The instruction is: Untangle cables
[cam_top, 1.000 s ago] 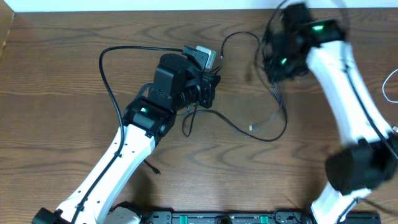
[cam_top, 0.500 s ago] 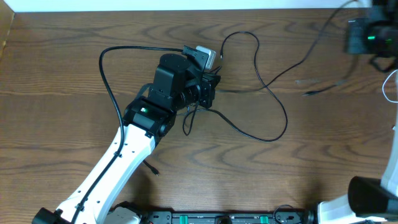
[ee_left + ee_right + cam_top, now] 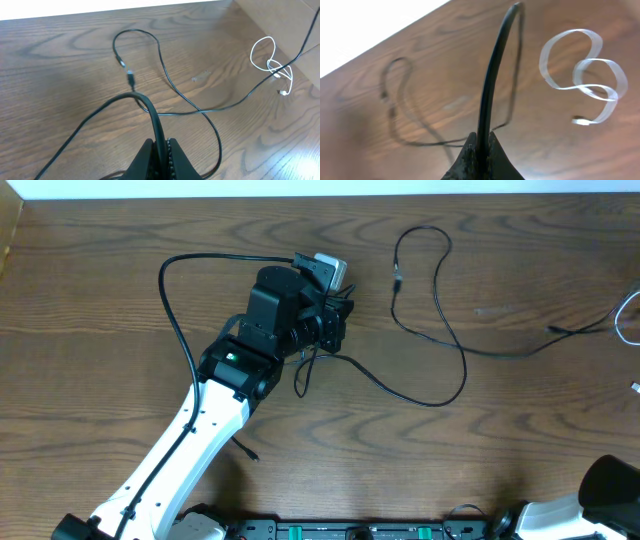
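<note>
- We work over a brown wooden table (image 3: 120, 240), with a pale strip running along the upper edge of the overhead view.
- The black cable (image 3: 432, 405) loops at upper centre, sags to mid-frame and runs left under the left arm. Another stretch trails off to the right edge.
- The left gripper (image 3: 160, 145) sits at the bottom of its wrist view, fingers pinched tight on that black cable, which arches up from them.
- The right gripper (image 3: 480, 142) is outside the overhead view. Its own camera shows the fingers squeezed on a black strand standing upright.
- The white cable (image 3: 273, 63) lies coiled at the far right, apart from the black loops.
- A small grey box (image 3: 325, 270) sits just above the left wrist, and the arm's thick wire (image 3: 165, 280) arcs across the upper left.
</note>
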### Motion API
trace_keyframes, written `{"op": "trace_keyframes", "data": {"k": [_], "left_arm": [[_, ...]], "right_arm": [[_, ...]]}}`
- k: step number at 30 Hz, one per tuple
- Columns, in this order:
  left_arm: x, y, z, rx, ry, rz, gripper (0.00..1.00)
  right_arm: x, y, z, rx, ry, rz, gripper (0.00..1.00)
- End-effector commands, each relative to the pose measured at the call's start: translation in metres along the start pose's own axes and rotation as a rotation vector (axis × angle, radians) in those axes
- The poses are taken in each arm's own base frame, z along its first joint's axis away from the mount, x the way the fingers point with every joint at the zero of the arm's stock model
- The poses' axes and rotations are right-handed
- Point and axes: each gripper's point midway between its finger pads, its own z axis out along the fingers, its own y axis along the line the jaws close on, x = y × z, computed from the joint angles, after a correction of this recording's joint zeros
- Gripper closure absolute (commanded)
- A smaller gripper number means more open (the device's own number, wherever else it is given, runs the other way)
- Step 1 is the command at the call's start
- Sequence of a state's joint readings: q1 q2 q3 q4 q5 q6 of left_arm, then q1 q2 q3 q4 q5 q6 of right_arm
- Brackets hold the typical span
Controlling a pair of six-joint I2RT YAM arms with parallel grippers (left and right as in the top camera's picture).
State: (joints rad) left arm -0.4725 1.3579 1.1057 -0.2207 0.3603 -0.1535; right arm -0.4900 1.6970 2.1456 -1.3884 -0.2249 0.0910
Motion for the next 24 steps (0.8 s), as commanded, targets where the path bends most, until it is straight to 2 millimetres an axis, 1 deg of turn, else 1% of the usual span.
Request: {"op": "trace_keyframes", "data": {"k": [1, 4, 6, 7, 9, 12, 13, 15, 18, 19, 20, 24], "left_arm": [[-0.007, 0.0, -0.005, -0.011, -0.024, 0.004, 0.92], [-0.007, 0.0, -0.005, -0.011, -0.024, 0.004, 0.93], [-0.007, 0.0, -0.005, -0.01, -0.025, 0.004, 0.93], [-0.007, 0.0, -0.005, -0.011, -0.024, 0.004, 0.93], [-0.007, 0.0, -0.005, -0.011, -0.024, 0.004, 0.93], [-0.007, 0.0, -0.005, -0.01, -0.024, 0.003, 0.93], [-0.007, 0.0, -0.005, -0.01, -0.024, 0.003, 0.92], [-0.007, 0.0, -0.005, -0.01, -0.024, 0.003, 0.93], [-0.007, 0.0, -0.005, -0.01, -0.024, 0.003, 0.92], [-0.007, 0.0, -0.005, -0.01, -0.023, 0.003, 0.93], [-0.007, 0.0, -0.005, -0.01, -0.023, 0.004, 0.93], [-0.007, 0.0, -0.005, -0.011, -0.024, 0.004, 0.93]], "right_arm": [[0.016, 0.051, 0.002, -0.198, 0.06, -0.107, 0.99], [0.044, 0.09, 0.009, -0.283, 0.164, -0.216, 0.99], [0.069, 0.115, 0.015, -0.322, 0.255, -0.301, 0.99], [0.089, 0.132, 0.019, -0.342, 0.324, -0.358, 0.99], [0.119, 0.149, 0.027, -0.322, 0.435, -0.432, 0.99], [0.151, 0.156, 0.045, -0.214, 0.561, -0.547, 0.99], [0.163, 0.158, 0.058, -0.16, 0.606, -0.599, 0.99], [0.176, 0.159, 0.072, -0.113, 0.655, -0.637, 0.99], [0.196, 0.162, 0.092, -0.098, 0.732, -0.703, 0.99], [0.206, 0.164, 0.103, -0.098, 0.768, -0.73, 0.99], [0.212, 0.164, 0.11, -0.096, 0.789, -0.738, 0.99], [0.245, 0.16, 0.138, -0.069, 0.906, -0.758, 0.99]]}}
